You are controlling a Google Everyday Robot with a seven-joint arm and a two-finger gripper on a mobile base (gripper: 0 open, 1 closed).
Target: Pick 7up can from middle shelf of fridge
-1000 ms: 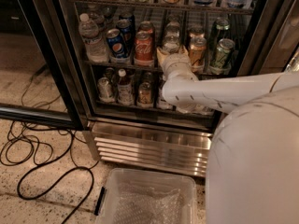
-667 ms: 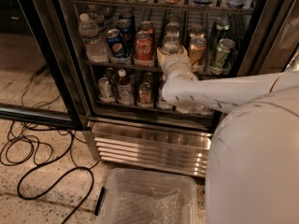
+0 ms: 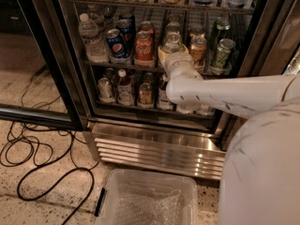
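**Arm slightly shifted, gripper at the 7up can**

The white arm has shifted slightly since a second ago: it still reaches into the tall, black-framed glass-door fridge (image 3: pixel 70 69), and every can stands where it stood.

The pale silver-white 7up can (image 3: pixel 171 42), with its shiny silver top, stands upright near the centre of the thin wire middle shelf (image 3: pixel 122 64). The cream-coloured gripper (image 3: pixel 168 55) is right at the can's lower body. The gripper has closed on the can.

Just left of the can stands a red soda can (image 3: pixel 144 46), then a blue Pepsi can (image 3: pixel 115 41), and a clear plastic water bottle (image 3: pixel 91 39) at the far left. Just right of it is a gold-tan can (image 3: pixel 198 48), and beyond that a dark green can (image 3: pixel 222 53). More cans stand behind this front row. The rack below holds small bottles (image 3: pixel 124 86) and cans, partly hidden by the arm.

The neighbours crowd the can on both sides, and the upper rack (image 3: pixel 154 4) runs close above the can tops. The front of the shelf faces the arm. Below is the ribbed stainless-steel grille (image 3: pixel 159 149), and a clear plastic bin (image 3: pixel 147 182) sits on the speckled floor (image 3: pixel 28 191) before it. Black cables (image 3: pixel 37 153) loop at the left, and the robot's white body (image 3: pixel 262 172) fills the lower right.
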